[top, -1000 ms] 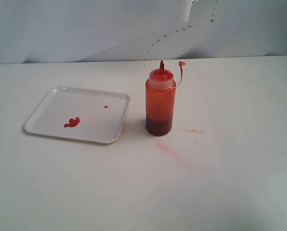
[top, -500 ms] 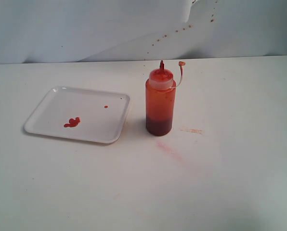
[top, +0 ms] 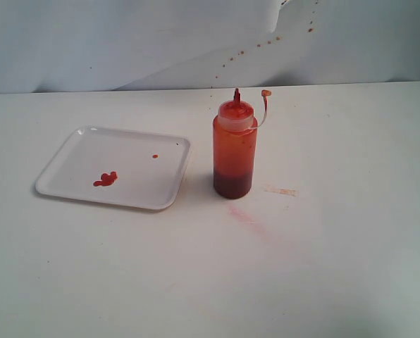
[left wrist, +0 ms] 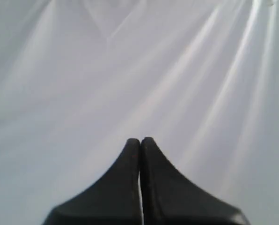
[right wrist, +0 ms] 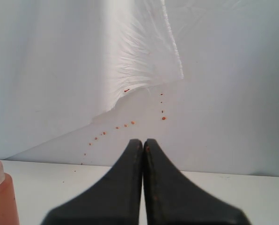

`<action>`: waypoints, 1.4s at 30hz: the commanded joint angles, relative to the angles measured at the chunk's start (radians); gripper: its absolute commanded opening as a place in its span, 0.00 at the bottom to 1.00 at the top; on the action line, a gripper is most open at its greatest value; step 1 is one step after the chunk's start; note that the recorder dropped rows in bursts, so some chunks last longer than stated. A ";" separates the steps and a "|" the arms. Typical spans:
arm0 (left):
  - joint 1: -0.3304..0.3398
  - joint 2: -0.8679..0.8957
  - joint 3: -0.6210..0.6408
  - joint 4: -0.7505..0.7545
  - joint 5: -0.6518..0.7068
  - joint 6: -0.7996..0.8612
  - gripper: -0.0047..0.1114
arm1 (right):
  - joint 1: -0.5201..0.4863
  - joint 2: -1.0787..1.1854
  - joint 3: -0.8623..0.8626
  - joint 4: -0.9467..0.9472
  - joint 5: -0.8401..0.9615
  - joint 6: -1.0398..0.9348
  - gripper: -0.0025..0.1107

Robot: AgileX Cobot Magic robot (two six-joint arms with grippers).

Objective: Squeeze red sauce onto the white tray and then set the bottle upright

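- The bottle stands upright and free on the table, just to the right of the tray, with a narrow strip of tabletop between them
- Its red nozzle points straight up, and the small cap sits off to the right of the tip on a thin tether
- Red sauce fills only the lowest part of the bottle and looks dark there; above it the wall is orange-red and see-through
- The tray lies flat, and on it a glossy blob of the sauce sits toward the near left part
- One small drop lies farther back on the tray, nearer the bottle
- A faint pink smear marks the table just in front of the bottle, and a short orange mark lies to the right of its base
- A creased white sheet hangs behind the table, dotted with small reddish specks above the bottle
- The left gripper has its jaws pressed together with nothing between them, and its camera sees only white sheet
- The right gripper is likewise closed and empty; past it are the speckled sheet, the table's far edge, and the bottle's shoulder at the border of that view
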 commanded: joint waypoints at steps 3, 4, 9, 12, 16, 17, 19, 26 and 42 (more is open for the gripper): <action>-0.006 -0.002 0.005 0.030 0.243 -0.001 0.04 | 0.003 -0.004 0.004 0.000 -0.013 0.004 0.02; -0.006 -0.002 0.005 0.041 0.269 -0.001 0.04 | 0.003 -0.004 0.004 0.000 -0.013 0.004 0.02; -0.006 -0.002 0.005 0.041 0.345 -0.001 0.04 | 0.003 -0.004 0.004 0.000 -0.013 0.004 0.02; -0.006 -0.002 0.033 0.042 0.326 -0.001 0.04 | 0.003 -0.004 0.004 0.000 -0.013 0.004 0.02; -0.006 -0.002 0.122 0.062 0.304 -0.001 0.04 | 0.003 -0.004 0.004 0.000 -0.013 0.004 0.02; -0.006 -0.002 0.137 0.062 0.312 -0.001 0.04 | 0.003 -0.004 0.004 0.000 -0.013 0.004 0.02; -0.006 -0.002 0.166 0.062 0.329 -0.001 0.04 | 0.003 -0.004 0.004 0.000 -0.013 0.004 0.02; -0.006 -0.002 0.241 0.062 0.331 -0.001 0.04 | 0.003 -0.004 0.004 0.000 -0.013 0.004 0.02; -0.006 -0.002 0.241 0.091 0.377 0.000 0.04 | 0.003 -0.004 0.004 0.000 -0.013 0.004 0.02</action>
